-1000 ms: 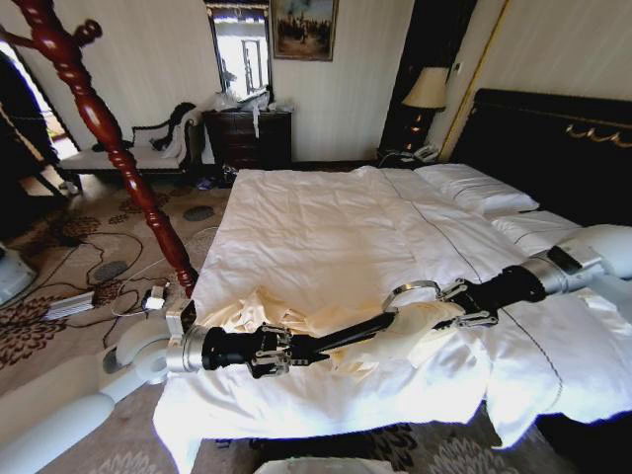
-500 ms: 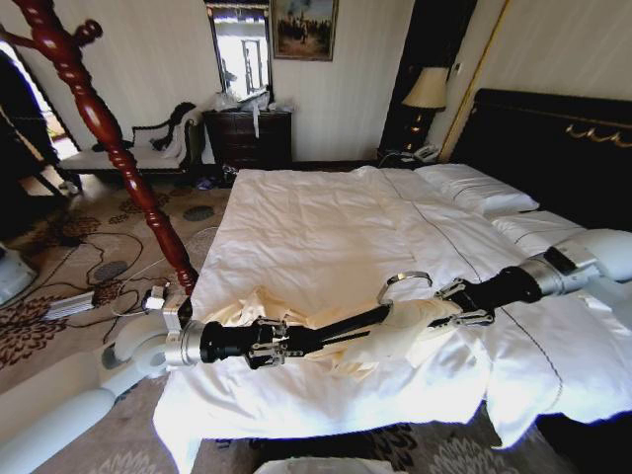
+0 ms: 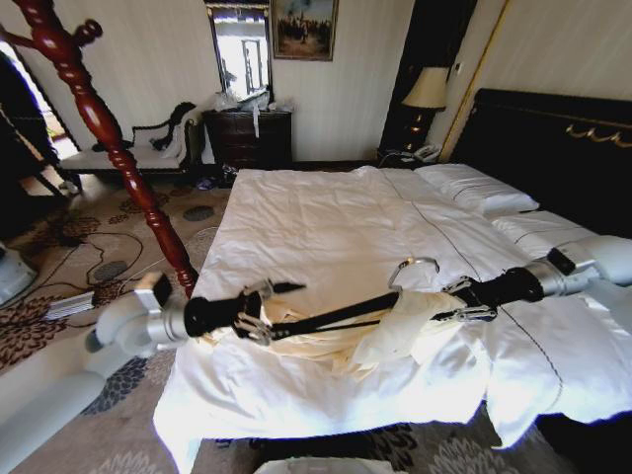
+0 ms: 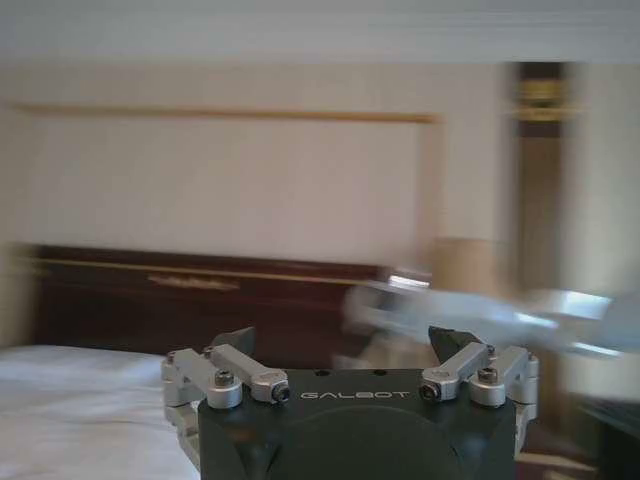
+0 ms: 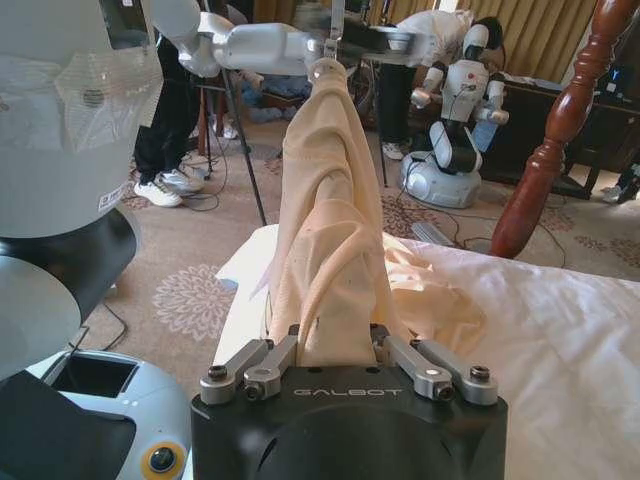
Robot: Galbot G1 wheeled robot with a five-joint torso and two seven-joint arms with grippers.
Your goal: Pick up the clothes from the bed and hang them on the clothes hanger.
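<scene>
Cream-yellow clothes point(image 3: 380, 336) are half threaded on the clothes hanger point(image 3: 336, 316) just above the bed point(image 3: 326, 227), right gripper point(image 3: 464, 299) fingers clamped on them, left gripper point(image 3: 259, 308) fingers apart, hanging unfinished

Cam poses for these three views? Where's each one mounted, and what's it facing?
Head: on the robot's head, looking down the bed; both arms show, the clothes between them.
Left wrist: behind the left hand, facing the headboard and wall.
Right wrist: behind the right hand, shut on the clothes, facing the floor and bedpost.
Shared: head and right wrist both show the clothes.
</scene>
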